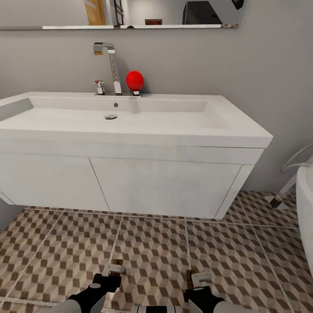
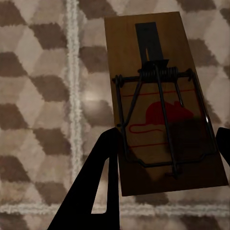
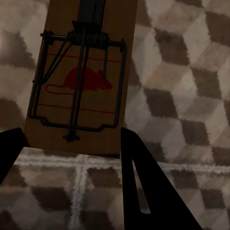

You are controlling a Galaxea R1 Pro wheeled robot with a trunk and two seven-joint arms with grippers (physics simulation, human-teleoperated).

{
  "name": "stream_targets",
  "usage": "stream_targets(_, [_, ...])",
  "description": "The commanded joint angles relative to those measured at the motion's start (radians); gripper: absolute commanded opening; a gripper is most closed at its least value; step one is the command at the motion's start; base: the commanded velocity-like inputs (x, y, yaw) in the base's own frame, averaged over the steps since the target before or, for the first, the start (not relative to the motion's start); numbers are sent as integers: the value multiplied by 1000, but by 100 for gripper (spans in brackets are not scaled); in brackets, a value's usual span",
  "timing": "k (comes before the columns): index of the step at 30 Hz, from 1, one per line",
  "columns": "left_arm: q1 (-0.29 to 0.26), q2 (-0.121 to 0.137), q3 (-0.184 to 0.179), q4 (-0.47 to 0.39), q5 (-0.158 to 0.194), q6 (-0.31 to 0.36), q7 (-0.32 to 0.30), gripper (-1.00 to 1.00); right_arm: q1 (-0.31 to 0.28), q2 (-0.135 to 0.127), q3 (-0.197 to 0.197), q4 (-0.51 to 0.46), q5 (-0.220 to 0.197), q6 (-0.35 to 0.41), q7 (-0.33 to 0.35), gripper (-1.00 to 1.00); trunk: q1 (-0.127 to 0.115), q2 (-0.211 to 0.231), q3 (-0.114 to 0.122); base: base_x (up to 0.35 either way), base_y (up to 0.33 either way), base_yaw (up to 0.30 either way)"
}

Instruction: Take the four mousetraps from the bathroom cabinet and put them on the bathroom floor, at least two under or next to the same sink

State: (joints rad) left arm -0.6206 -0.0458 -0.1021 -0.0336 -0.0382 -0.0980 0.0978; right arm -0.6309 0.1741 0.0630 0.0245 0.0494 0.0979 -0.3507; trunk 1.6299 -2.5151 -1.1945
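The white bathroom sink (image 1: 130,117) with its tall chrome tap (image 1: 112,65) sits on the wall-hung vanity (image 1: 165,187) straight ahead. The cube-patterned bathroom floor (image 1: 152,248) spreads below it. My left gripper (image 1: 114,270) is low over the tiles, shut on a brown mousetrap (image 1: 117,262). The left wrist view shows that mousetrap (image 2: 163,105) between the dark fingers (image 2: 98,184), above the floor (image 2: 43,96). My right gripper (image 1: 198,278) is shut on a second mousetrap (image 1: 190,274). The right wrist view shows this mousetrap (image 3: 81,76) clamped at its near end by the fingers (image 3: 141,182). The cabinet is in view.
A red round object (image 1: 134,80) stands beside the tap. The white bathtub (image 1: 305,204) edges in at the right, with a chrome pipe (image 1: 284,189) next to it. A mirror (image 1: 121,13) hangs on the grey wall. Open floor lies between my grippers and the vanity.
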Motion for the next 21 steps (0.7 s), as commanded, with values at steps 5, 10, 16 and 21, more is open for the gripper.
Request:
stream_targets(5, [-1,0,-8,1,-6,-3,9,-100,-1,0,6,2,2,5,-2,-100,1,-1,-8,0,0,0])
stream_targets(10, [-1,0,-8,1,-6,-3,9,-100,-1,0,6,1,3,5,-2,-100,2,-2,-24,0,0,0])
stream_targets(16, [-1,1,-8,1,-7,-5,9,-100,-2,0,5,0,3,4,-2,-100,2,-2,-24,0,0,0])
stream_targets(21, [-1,1,-9,1,-10,-8,11,-100,-2,0,5,0,3,2,-2,-100,2,-2,-24,0,0,0])
